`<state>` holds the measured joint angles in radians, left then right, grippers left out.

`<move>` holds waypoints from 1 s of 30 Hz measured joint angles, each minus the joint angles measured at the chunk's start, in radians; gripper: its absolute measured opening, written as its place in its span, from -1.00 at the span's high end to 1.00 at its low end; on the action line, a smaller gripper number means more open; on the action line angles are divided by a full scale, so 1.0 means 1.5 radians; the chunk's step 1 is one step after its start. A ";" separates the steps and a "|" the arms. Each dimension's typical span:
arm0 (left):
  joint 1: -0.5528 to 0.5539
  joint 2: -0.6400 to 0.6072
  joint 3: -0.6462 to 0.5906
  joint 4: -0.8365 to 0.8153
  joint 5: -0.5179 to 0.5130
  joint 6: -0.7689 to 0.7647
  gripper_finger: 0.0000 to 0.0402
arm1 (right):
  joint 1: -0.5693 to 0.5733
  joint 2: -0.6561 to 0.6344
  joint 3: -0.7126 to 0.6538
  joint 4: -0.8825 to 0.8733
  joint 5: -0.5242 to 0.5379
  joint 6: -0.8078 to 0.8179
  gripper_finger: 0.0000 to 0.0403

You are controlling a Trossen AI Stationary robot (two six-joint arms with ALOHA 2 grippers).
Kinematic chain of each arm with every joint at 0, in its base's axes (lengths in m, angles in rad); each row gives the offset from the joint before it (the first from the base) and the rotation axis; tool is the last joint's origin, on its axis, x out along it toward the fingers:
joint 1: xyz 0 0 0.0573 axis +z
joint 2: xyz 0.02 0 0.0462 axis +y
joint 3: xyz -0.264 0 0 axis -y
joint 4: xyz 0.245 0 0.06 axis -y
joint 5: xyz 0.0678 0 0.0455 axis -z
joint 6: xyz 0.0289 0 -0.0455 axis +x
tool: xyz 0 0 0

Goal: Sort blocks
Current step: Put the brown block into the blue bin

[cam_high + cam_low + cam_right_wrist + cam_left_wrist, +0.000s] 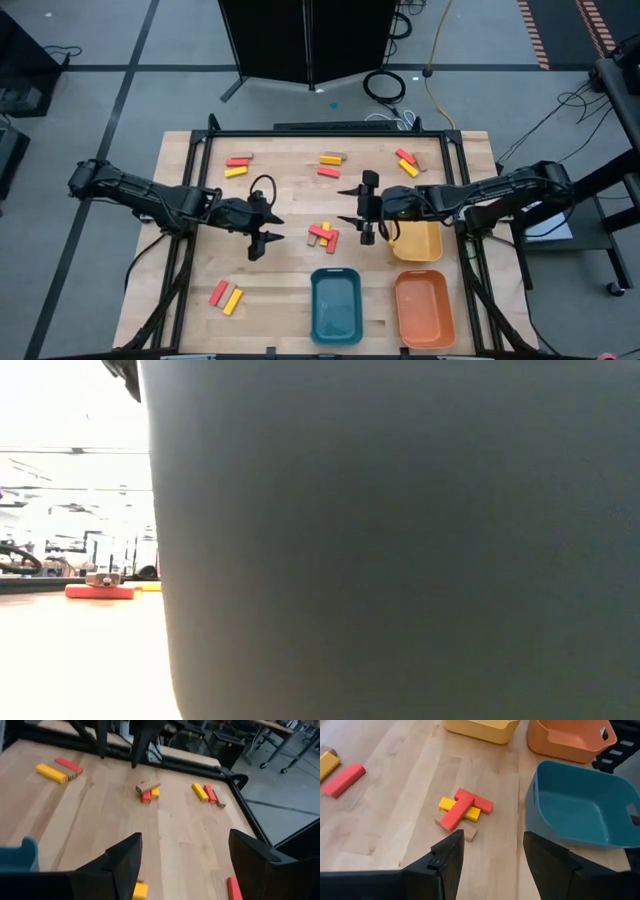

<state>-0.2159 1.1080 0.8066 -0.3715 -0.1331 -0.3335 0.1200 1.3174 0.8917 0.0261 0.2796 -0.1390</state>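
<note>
Small red, yellow and tan blocks lie in groups on the wooden table. A crossed pile [322,235] sits at the middle, and in the left wrist view this pile [465,810] has red bars on a yellow and a tan one. Other groups lie far left [238,165], far middle [332,162], far right [406,162] and near left [226,297]. My left gripper [262,230] hovers open just left of the pile [492,855]. My right gripper [352,206] hovers open just right of it [182,860].
A blue tray [335,305] and an orange tray [424,308] stand at the near edge, with a yellow tray [417,240] under the right arm. A dark surface [400,540] fills most of the low view. Black frame rails run along the table's sides.
</note>
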 joint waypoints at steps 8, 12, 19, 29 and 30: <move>0.000 0.000 0.000 -0.003 -0.010 0.051 0.00 | 0.000 0.000 0.000 0.005 -0.066 0.000 -0.11; 0.000 0.000 0.011 -0.020 0.038 0.035 0.00 | 0.000 0.000 0.000 -0.015 -0.066 0.039 -0.11; -0.007 0.005 0.100 -0.191 0.021 0.105 0.00 | 0.000 0.000 0.000 -0.032 -0.066 0.067 -0.11; 0.057 0.079 0.093 -0.454 -0.043 0.257 0.00 | 0.000 0.015 -0.001 -0.026 -0.065 0.098 -0.11; 0.064 0.090 0.086 -0.464 -0.042 0.275 0.00 | 0.000 0.017 -0.001 -0.031 -0.065 0.098 -0.11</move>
<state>-0.1202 1.2434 0.9355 -1.0677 -0.1965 0.0786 0.1194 1.3427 0.8909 -0.0210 0.1825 0.0074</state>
